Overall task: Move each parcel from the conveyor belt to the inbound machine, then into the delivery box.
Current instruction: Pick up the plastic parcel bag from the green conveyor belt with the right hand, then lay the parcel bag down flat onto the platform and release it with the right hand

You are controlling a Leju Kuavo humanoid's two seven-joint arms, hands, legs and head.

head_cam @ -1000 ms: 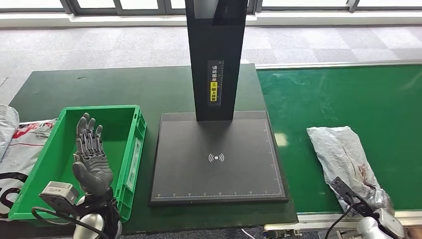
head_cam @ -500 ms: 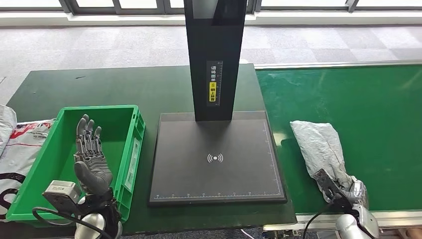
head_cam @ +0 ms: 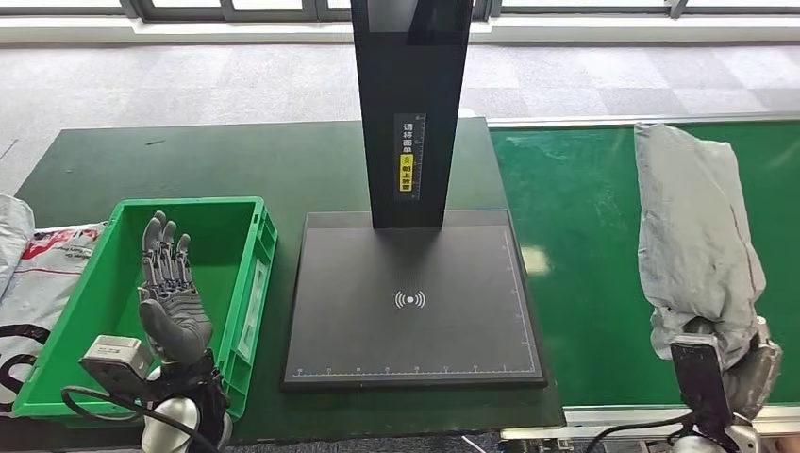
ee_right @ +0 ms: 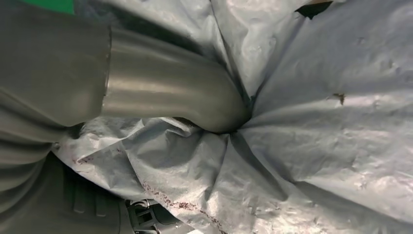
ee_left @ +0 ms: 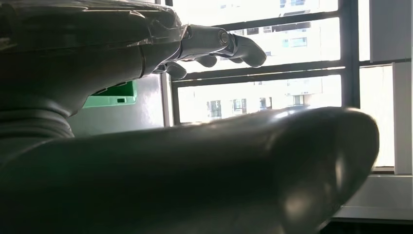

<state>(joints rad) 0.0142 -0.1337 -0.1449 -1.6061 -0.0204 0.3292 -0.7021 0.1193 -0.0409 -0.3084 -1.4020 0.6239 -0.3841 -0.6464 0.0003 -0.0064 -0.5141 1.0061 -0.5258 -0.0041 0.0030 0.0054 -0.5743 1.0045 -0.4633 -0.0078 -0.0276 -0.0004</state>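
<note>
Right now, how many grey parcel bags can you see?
1 grey parcel bag, gripped at its lower end by the right hand above the conveyor belt. More bags at the left edge are white and printed; others may be out of frame.

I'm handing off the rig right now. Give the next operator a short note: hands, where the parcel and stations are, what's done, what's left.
Right hand: grips the grey parcel by its lower end, the bag raised above the green conveyor belt.
Left hand: holds nothing, fingers apart, above the green delivery box.
Inbound machine: nothing lies on its black plate.
Done: parcel picked up.
Left: lay it on the machine plate, then move it into the delivery box.
Other bagged parcels lie left of the box.
</note>
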